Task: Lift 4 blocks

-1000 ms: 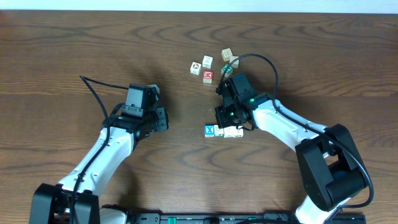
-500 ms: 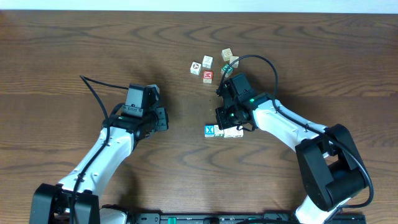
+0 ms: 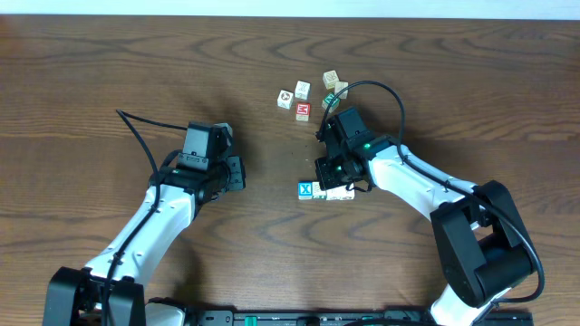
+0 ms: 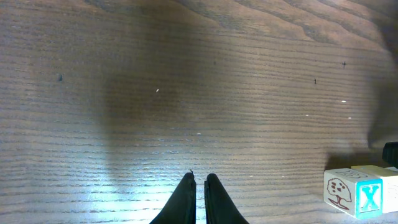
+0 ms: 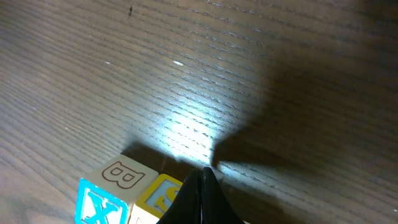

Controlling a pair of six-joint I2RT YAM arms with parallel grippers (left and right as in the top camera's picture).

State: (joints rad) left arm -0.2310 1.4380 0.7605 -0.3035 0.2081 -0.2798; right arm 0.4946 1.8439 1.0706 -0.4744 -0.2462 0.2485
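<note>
A short row of blocks lies mid-table: a bright blue block with a white X (image 3: 305,190) at its left end and cream-white blocks (image 3: 340,193) next to it. In the right wrist view the blue X block (image 5: 93,202) has a B on its top face, and a yellow-framed block (image 5: 163,193) touches it. My right gripper (image 3: 328,184) is shut and empty, its tips (image 5: 204,171) right at that yellow-framed block's far edge. My left gripper (image 3: 237,172) is shut on nothing, low over bare wood (image 4: 198,177), left of the row. The left wrist view has the X block (image 4: 370,198) at its right edge.
A loose cluster of other cubes sits behind the right arm: a red-faced cube (image 3: 303,110), a green-faced one (image 3: 328,101), and pale cubes (image 3: 285,98), (image 3: 302,89), (image 3: 331,79). The right arm's cable loops above them (image 3: 381,86). The wooden table (image 3: 109,72) surrounds everything.
</note>
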